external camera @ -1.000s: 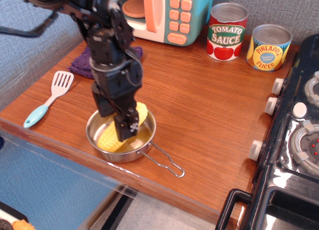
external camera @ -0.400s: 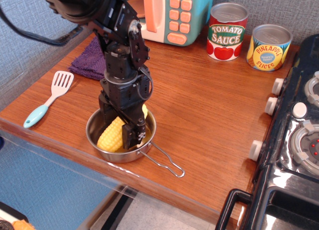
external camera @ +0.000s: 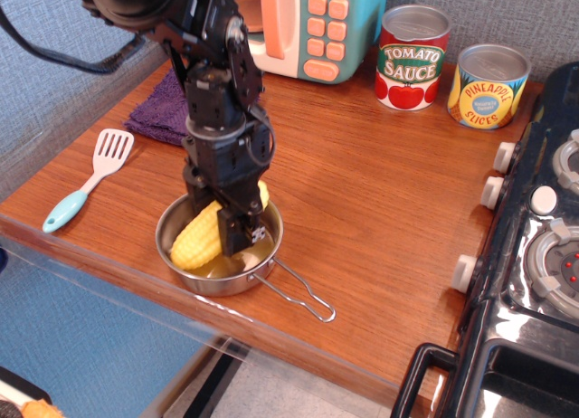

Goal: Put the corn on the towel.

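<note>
The yellow corn (external camera: 197, 240) lies tilted in the steel pan (external camera: 182, 272) near the table's front edge, its thick end low at the left and its tip up at the right. My black gripper (external camera: 223, 226) comes down from above and is shut across the cob's middle; one finger (external camera: 239, 234) shows in front of the cob, the other is hidden behind it. The dark purple towel (external camera: 156, 113) lies at the back left of the table, partly hidden by my arm, well apart from the pan.
A white spatula with a teal handle (external camera: 87, 180) lies left of the pan. The pan's wire handle (external camera: 303, 296) points right and forward. A toy microwave (external camera: 312, 24), a tomato sauce can (external camera: 412, 56) and a pineapple can (external camera: 488, 85) stand at the back. A black stove (external camera: 538, 255) is at the right.
My gripper has turned and closed on the corn. The cob's left end has come up a little off the pan's floor and the cob has shifted left.
</note>
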Tool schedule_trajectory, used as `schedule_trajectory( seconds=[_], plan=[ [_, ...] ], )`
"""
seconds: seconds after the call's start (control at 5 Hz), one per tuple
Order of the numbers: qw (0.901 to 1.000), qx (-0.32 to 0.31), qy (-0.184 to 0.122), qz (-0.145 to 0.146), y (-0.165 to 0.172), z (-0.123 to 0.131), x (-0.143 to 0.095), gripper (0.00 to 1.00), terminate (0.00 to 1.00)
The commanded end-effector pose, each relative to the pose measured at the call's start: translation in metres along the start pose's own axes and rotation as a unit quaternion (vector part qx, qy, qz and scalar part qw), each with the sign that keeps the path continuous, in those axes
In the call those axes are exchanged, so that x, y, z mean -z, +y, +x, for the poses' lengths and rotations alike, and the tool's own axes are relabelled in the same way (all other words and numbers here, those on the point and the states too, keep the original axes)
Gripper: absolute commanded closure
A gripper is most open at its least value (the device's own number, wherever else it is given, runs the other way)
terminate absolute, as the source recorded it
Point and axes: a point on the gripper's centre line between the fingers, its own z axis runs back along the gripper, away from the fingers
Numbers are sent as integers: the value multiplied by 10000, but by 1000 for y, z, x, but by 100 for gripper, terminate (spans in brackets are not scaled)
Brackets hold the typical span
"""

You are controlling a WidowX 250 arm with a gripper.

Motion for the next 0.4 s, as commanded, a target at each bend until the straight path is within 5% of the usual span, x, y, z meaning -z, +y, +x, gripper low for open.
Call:
schedule_trajectory(
  seconds=[0.0, 0.2],
  plan=[
    [9918, 173, -1258, -136, 17, 24, -91, 100, 0],
    [9865, -471, -1570, -8, 62, 44, -111, 100, 0]
  ],
)
